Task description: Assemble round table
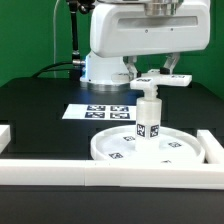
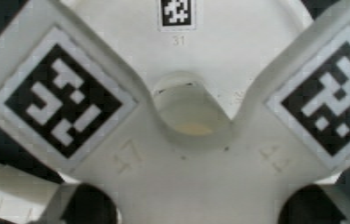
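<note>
The large round disc (image 1: 120, 150) lies flat near the front rail. The short cylindrical leg (image 1: 148, 122) stands upright on its middle, with tags on its side. My gripper (image 1: 153, 78) is shut on the cross-shaped base piece (image 1: 160, 83) and holds it level right over the leg's top. I cannot tell whether they touch. In the wrist view the base piece (image 2: 181, 60) fills the picture, with tags on its arms and the leg showing between them in the middle. My gripper (image 2: 193, 205) shows only as dark fingers (image 2: 87, 200) at either side of the piece.
The marker board (image 1: 100, 112) lies flat on the black table behind the disc. White border rails run along the front (image 1: 110, 172), the exterior view's left (image 1: 8, 133) and right (image 1: 212, 146). The arm's white base (image 1: 100, 65) stands at the back.
</note>
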`<state>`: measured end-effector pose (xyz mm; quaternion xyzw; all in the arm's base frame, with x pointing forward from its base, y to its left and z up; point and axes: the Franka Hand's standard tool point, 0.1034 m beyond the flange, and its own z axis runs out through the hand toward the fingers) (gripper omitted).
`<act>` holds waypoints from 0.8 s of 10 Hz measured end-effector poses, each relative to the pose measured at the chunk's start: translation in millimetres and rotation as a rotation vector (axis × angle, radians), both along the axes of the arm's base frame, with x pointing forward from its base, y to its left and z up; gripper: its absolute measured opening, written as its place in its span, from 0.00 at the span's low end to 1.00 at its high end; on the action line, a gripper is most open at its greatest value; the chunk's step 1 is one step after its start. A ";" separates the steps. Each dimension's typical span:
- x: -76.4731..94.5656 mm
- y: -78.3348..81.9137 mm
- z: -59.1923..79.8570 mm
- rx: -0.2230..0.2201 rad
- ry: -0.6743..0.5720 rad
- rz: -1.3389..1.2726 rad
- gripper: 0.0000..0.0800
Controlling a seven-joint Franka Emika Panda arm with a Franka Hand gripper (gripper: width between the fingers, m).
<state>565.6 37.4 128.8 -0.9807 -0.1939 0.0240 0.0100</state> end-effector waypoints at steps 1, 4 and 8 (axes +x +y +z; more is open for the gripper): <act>1.6 0.4 -0.7 -0.006 0.004 0.008 0.56; 0.6 -0.5 -2.1 -0.006 0.007 0.006 0.56; -3.3 -6.6 -3.6 -0.005 0.025 0.028 0.56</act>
